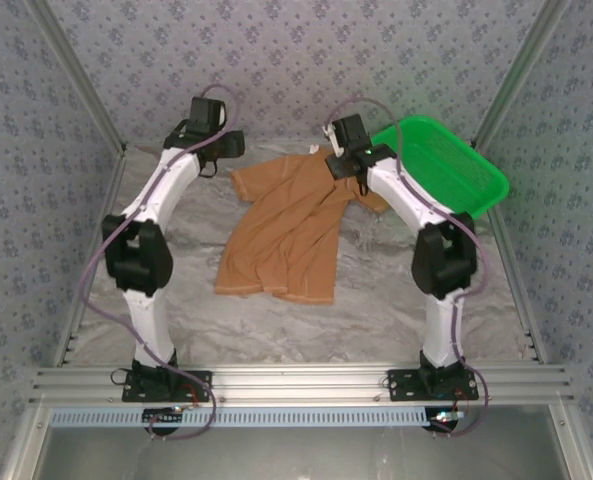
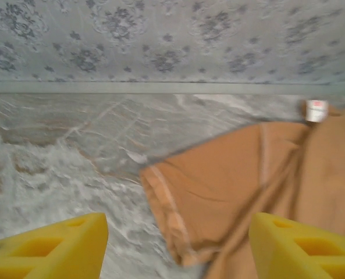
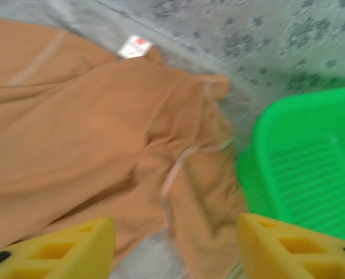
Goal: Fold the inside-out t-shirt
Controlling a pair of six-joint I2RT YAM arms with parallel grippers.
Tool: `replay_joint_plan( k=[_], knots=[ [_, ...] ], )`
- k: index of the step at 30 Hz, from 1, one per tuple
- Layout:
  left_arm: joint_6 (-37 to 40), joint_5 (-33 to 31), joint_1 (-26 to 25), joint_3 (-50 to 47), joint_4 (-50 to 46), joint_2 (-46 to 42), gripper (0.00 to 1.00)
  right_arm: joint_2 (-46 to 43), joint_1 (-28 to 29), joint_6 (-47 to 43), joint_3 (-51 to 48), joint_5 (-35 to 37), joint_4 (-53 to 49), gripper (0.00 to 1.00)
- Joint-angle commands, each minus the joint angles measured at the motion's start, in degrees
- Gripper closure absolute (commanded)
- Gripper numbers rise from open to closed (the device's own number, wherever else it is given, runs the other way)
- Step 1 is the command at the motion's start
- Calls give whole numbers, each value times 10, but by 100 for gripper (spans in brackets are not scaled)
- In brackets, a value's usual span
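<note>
Jaws of the left gripper [image 2: 178, 253] and right gripper [image 3: 172, 250] stand spread and empty, near the shirt's far end. On the table [image 1: 376, 300] the shirt [image 1: 286, 230] lies rumpled, collar away, beside the basket [image 1: 446, 170], label [image 2: 316, 110] showing. This looks like a pause between grips. Next, pinch the cloth at both sides and draw it flat before folding.

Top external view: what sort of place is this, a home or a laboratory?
Probably a robot test cell, not a home: two white-and-black robot arms bolted to an aluminium frame rail, patterned grey walls closing in the marbled grey table, and an orange-tan cloth t-shirt on it.
</note>
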Motion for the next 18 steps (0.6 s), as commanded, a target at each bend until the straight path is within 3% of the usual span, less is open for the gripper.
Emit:
replay_joint_plan(
  k=[1, 4, 8, 12, 15, 18],
  knots=[
    [-60, 79, -4, -116, 105, -71, 35, -70, 16, 90, -92, -75, 11, 38],
    [-56, 91, -4, -144, 128, -41, 35, -70, 19, 140, -153, -140, 39, 37],
    [-38, 105, -4, -64, 106, 62, 37, -39, 36, 186, -181, -213, 62, 40],
    [-28, 76, 1, 45, 39, 169, 38, -37, 49, 236, -235, -270, 102, 43],
    [-24, 33, 8, 147, -41, 242, 38, -31, 67, 250, -257, -265, 93, 45],
    [-24, 30, 14, 213, -80, 292, 36, -26, 74, 269, -280, -260, 90, 47]
  ],
)
